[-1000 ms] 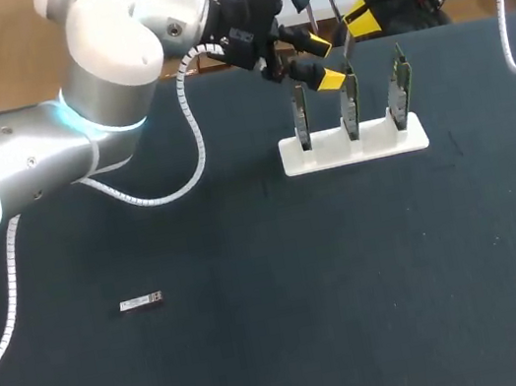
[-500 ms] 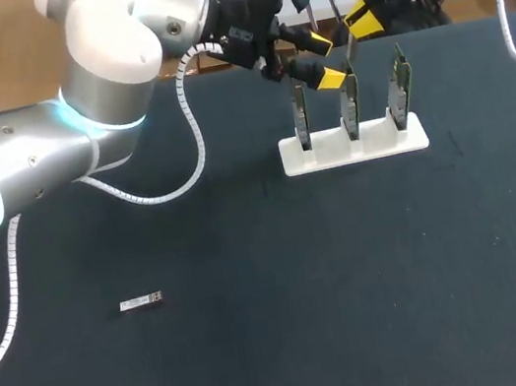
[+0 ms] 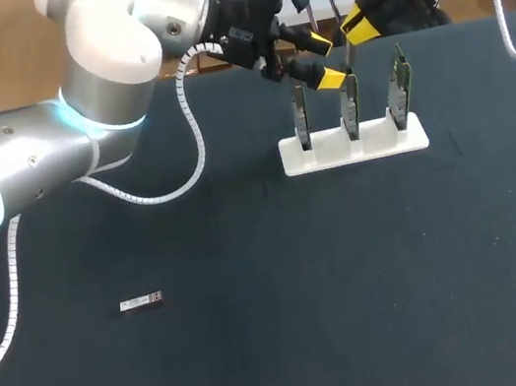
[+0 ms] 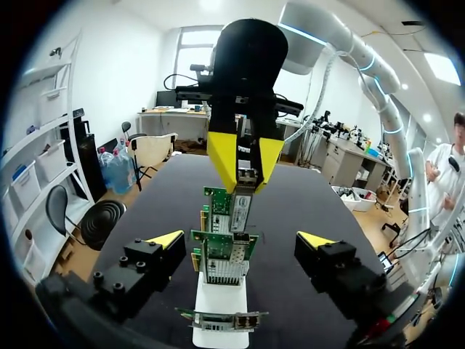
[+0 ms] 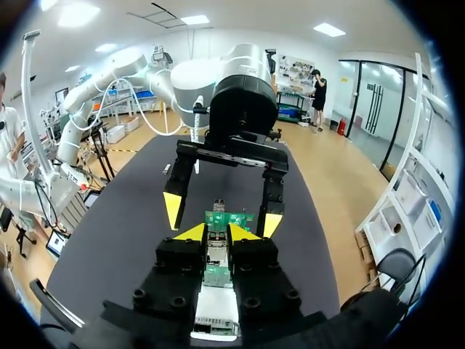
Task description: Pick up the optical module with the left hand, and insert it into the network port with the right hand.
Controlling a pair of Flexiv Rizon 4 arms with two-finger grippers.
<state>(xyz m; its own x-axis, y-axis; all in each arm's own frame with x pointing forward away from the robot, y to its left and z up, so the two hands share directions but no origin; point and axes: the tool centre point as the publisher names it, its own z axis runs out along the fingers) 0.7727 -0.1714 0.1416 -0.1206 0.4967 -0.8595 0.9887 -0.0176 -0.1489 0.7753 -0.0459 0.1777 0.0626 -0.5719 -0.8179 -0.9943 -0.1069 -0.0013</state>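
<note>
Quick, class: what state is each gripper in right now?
Left gripper: open, holding nothing.
Right gripper: closed on a small silver part.

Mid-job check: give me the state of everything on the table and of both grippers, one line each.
Left gripper: jaws open, empty.
Right gripper: jaws shut on a silver module, above the cards.
Optical module: lying flat on the table, untouched.
Network cards: three, upright in the white holder.
</note>
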